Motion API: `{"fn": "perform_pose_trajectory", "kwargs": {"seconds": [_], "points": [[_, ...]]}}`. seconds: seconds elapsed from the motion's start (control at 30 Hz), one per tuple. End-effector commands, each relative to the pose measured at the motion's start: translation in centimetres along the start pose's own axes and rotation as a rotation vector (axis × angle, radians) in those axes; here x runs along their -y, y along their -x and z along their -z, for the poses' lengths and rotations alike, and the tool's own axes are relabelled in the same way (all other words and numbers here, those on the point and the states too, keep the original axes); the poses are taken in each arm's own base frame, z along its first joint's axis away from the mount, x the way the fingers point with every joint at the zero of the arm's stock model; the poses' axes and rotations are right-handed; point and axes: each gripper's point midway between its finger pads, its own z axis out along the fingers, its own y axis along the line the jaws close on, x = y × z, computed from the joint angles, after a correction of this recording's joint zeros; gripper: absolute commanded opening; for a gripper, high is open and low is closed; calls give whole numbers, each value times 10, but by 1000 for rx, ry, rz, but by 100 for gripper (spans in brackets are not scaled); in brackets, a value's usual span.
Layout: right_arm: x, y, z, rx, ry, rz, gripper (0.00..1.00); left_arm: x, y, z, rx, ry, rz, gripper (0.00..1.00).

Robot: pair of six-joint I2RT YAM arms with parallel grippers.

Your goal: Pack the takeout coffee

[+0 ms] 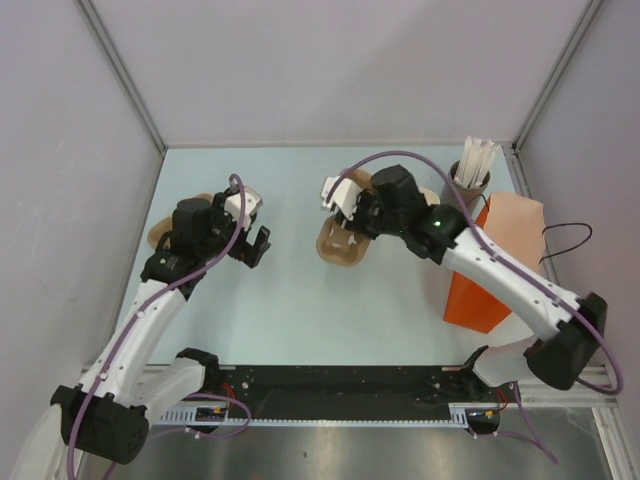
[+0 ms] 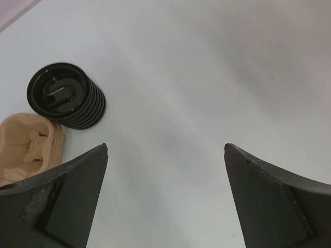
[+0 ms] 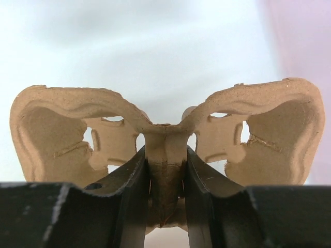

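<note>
1. Table: pale blue; an orange paper bag stands at the right of the top view.
2. Pulp cup carrier: fills the middle of the right wrist frame. The right gripper is clenched on its central ridge.
3. Left gripper: jaws fully spread, grasping nothing, over bare table.
4. Stack of black lids: upper left of the left wrist frame, beside a second carrier.

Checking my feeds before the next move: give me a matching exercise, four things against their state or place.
Things:
1. left gripper
2. right gripper
3. stack of black lids
4. orange bag

States or places:
A. shut on the middle ridge of the cardboard cup carrier
B. at the right side of the table
C. open over bare table
D. beside the second tan carrier

Pairs: 1-C, 2-A, 3-D, 4-B.
</note>
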Motion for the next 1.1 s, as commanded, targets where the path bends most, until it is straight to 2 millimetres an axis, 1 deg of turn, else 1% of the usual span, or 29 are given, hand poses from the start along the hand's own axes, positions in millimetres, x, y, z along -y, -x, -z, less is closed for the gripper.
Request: {"fn": "perform_pose_trajectory", "kwargs": {"seconds": [0.0, 0.03, 0.07, 0.1, 0.13, 0.17, 0.2, 0.23, 0.27, 0.3, 0.33, 0.37, 0.4, 0.43, 0.47, 0.5, 0.53, 0.57, 0.6, 0.63, 0.7, 0.73, 0.8, 0.83, 0.87, 0.93, 0.97, 1.03, 1.07], "points": [[58, 71, 92, 205, -281, 29, 33, 6, 57, 14, 117, -96, -99, 100], [62, 77, 103, 227, -305, 30, 33, 13, 60, 14, 115, -148, -98, 99], [66, 84, 114, 254, -327, 36, 33, 17, 61, 7, 100, -186, -91, 99], [77, 90, 136, 273, -394, 28, 33, 19, 77, 10, 128, -206, -101, 100], [82, 94, 146, 285, -421, 32, 33, 29, 84, 9, 135, -245, -105, 99], [87, 95, 155, 287, -445, 32, 33, 33, 87, 1, 123, -271, -100, 99], [97, 97, 172, 297, -499, 26, 33, 37, 104, 3, 152, -286, -119, 100], [102, 98, 181, 302, -528, 33, 33, 43, 110, -1, 157, -304, -128, 99], [107, 98, 189, 303, -555, 35, 33, 58, 116, -10, 155, -338, -145, 100], [115, 95, 199, 291, -604, 27, 33, 65, 132, -10, 180, -353, -163, 99], [119, 96, 214, 302, -646, 26, 33, 72, 139, -14, 183, -368, -177, 99], [124, 97, 224, 312, -681, 16, 32, 89, 147, -17, 188, -394, -202, 99], [134, 92, 238, 303, -739, 0, 32, 96, 161, -25, 194, -408, -213, 100], [138, 90, 254, 316, -782, -13, 31, 104, 168, -28, 202, -424, -222, 99], [143, 89, 266, 332, -822, -31, 31, 121, 175, -31, 209, -460, -238, 100], [150, 84, 279, 326, -873, -46, 31, 127, 191, -36, 236, -468, -247, 99], [158, 74, 290, 307, -926, -64, 32, 139, 199, -38, 253, -487, -245, 100], [160, 72, 307, 325, -975, -76, 32, 146, 207, -40, 274, -498, -247, 100], [163, 66, 316, 318, -1015, -91, 32, 149, 225, -38, 325, -492, -250, 99], [167, 58, 327, 305, -1055, -102, 32, 165, 226, -44, 326, -518, -259, 100], [168, 50, 346, 308, -1115, -122, 33, 180, 238, -43, 363, -563, -272, 99], [171, 42, 358, 295, -1162, -138, 33, 192, 240, -49, 371, -593, -267, 100], [172, 34, 375, 302, -1218, -164, 33, 204, 246, -53, 381, -626, -222, 100], [174, 29, 381, 293, -1247, -173, 33, 214, 254, -52, 419, -653, -219, 99], [177, 21, 394, 276, -1304, -185, 33, 221, 255, -60, 412, -667, -205, 100], [178, 7, 406, 251, -1363, -207, 33, 240, 257, -62, 419, -731, -198, 100], [180, -1, 417, 235, -1411, -217, 33, 248, 261, -67, 421, -754, -199, 99], [177, -12, 425, 234, -1443, -251, 33, 263, 265, -68, 418, -821, -186, 99], [177, -19, 431, 217, -1464, -258, 33, 269, 272, -74, 427, -842, -175, 100]]}}
